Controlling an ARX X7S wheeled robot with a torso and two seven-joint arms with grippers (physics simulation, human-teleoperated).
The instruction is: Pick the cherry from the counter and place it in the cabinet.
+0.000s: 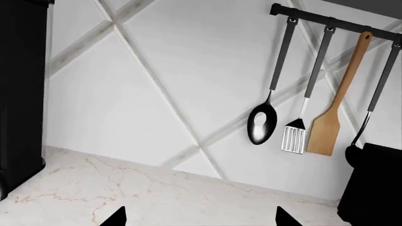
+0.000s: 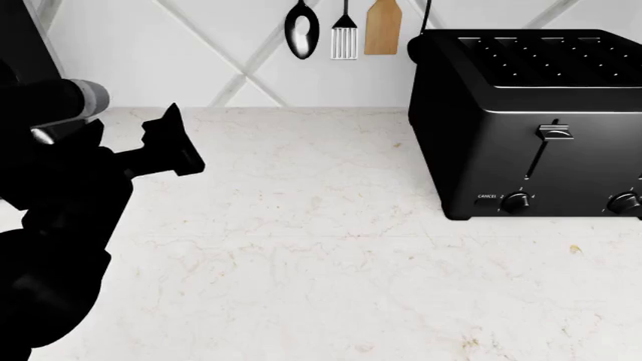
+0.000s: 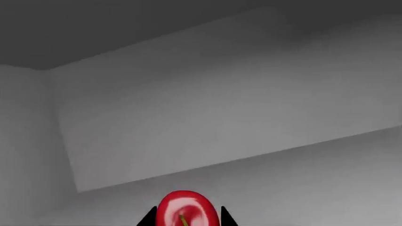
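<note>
At our left, left gripper [image 2: 173,147]: our left arm hangs over the counter [image 2: 301,248] in the head view; in its own wrist view two dark fingertips [image 1: 115,217] stand well apart with bare stone between them, so we read it as spread and holding nothing; it plays no part in the carry.
Middle, counter and wall: the slab lies bare between the left arm and the toaster [image 2: 531,120]; behind it a spoon [image 2: 302,30], a slotted turner [image 2: 344,37] and a wooden spatula [image 2: 383,26] hang on the wall; no red fruit shows anywhere on the stone.
Right, right gripper [image 3: 185,219]: absent from the head view; its wrist view shows two dark tips pressed to either flank of the cherry [image 3: 186,209], so we call it pinched on the fruit.
Cherry's place: between those tips, off the counter, its stem pointing back toward the camera.
Cabinet [image 3: 220,122]: plain grey panels meeting at corners fill the right wrist view; we judge this to be the cabinet's inside, with its back wall ahead of the fruit and a grey floor beneath.
Relation that decides the move: the fruit sits at the tool's own tips, the right arm alone being near; the shelf lies below and ahead, though we cannot tell whether the cherry touches it.
Step in hand: by our judgement the carry is nearly done; lowering and parting the tips remains.
</note>
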